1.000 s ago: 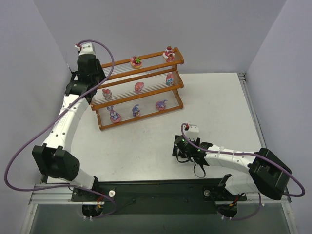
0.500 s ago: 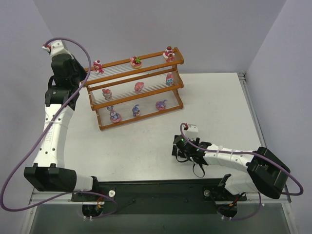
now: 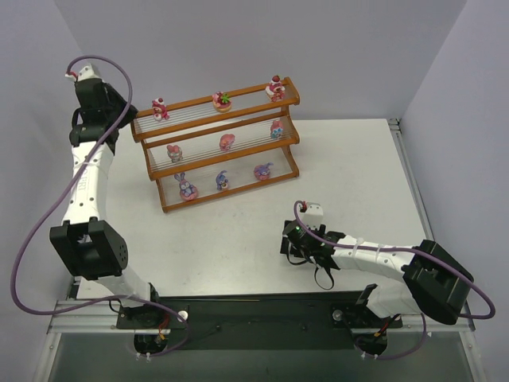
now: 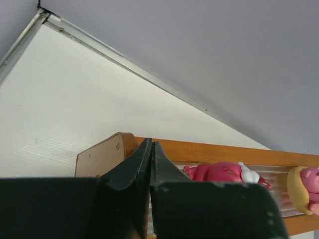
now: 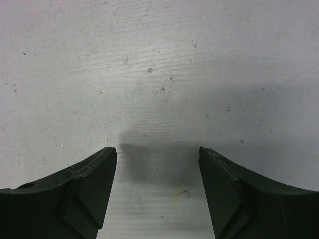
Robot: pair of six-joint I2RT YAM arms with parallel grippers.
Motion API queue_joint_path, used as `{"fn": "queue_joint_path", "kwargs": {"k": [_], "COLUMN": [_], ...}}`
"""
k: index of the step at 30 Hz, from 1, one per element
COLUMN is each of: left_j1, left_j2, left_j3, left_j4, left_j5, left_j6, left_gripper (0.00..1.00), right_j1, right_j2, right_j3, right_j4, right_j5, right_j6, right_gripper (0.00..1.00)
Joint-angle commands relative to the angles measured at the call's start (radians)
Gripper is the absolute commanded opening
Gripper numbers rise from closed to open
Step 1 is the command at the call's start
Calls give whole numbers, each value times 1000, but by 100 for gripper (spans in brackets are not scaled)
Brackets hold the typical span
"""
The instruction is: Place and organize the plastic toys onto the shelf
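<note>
1. The left gripper [image 4: 151, 147] is shut on nothing. It hangs high, just off the far-left end of the shelf [image 3: 199, 161]. The top-left toy [image 3: 159, 107] stands close to that end. A swing to the right could knock this toy over or off.
2. All nine toys [image 3: 227, 142] seem to stand on the shelf, three to a level, with none on the table [image 3: 238, 231]. The sorting looks finished, or nearly so. A bump to the frame would likely tip several toys at once, since they look light and sit on thin supports.
3. The cable [image 3: 119, 76] loops wide from the left arm. If that arm comes down near the shelf, the loop could catch its corner and drag it.
4. The right gripper [image 5: 157, 154] is open and empty. It sits low over bare table at the near right, well apart from the shelf. Dropping lower would scrape its fingers on the table.
5. Another grab to tidy a toy could topple its neighbours.
</note>
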Motion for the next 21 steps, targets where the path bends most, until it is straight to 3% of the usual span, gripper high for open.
{"fn": "queue_joint_path", "kwargs": {"k": [1,12,21], "left_j1": [20,23,23], "left_j2": [50,89,78], "left_j3": [88,79,90], "left_j4": [57,128,99], "left_j5": [147,256,254], "left_j6": [-36,-56,-43], "left_gripper": [8,2,0], "right_j1": [4,4,4], "right_j2": [-16,-1,4], "right_j3": [34,37,40], "right_j4": [-21,-29,-27], "right_j5": [37,43,43], "right_j6": [-1,1,-3], "right_gripper": [68,68,67]}}
